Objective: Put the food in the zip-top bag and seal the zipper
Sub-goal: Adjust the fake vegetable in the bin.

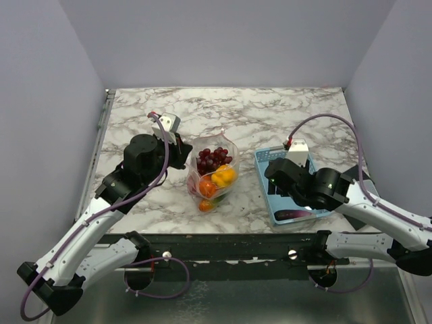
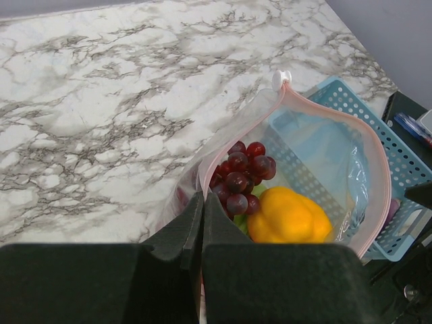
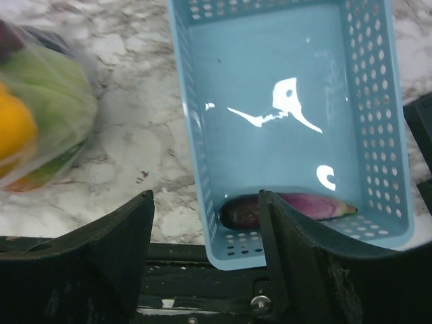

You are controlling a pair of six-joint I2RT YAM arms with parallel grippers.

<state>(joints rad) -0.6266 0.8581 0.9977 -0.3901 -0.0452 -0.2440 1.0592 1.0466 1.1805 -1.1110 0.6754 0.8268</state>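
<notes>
- My left end effector (image 2: 201, 236) is pressed together on the near lip of the zip-top bag (image 2: 324, 155). It pinches the thin plastic and props the mouth open above the tabletop (image 2: 101, 101).
- The grapes (image 2: 239, 172) and a yellow piece (image 2: 289, 216) already sit inside the bag. The pink zipper (image 2: 387, 192) curves wide around them, unsealed.
- My right end effector (image 3: 206, 209) is spread and holds nothing. It hangs over the near end of the blue basket (image 3: 189, 121).
- The purple eggplant (image 3: 287, 208) lies in that basket, along its near wall.
- As I judge it, the step in hand is picking up the eggplant.
- My fingers now straddle the basket's side wall, so I should shift over until both are inside.
- The eggplant lies lengthwise across my opening, so turning the wrist to close across its narrow waist should grip better.
- It looks smooth and rounded, so I should grip near the middle, low enough not to squirt it out.
- The left pinch should not move, or the floppy mouth may sag shut.
</notes>
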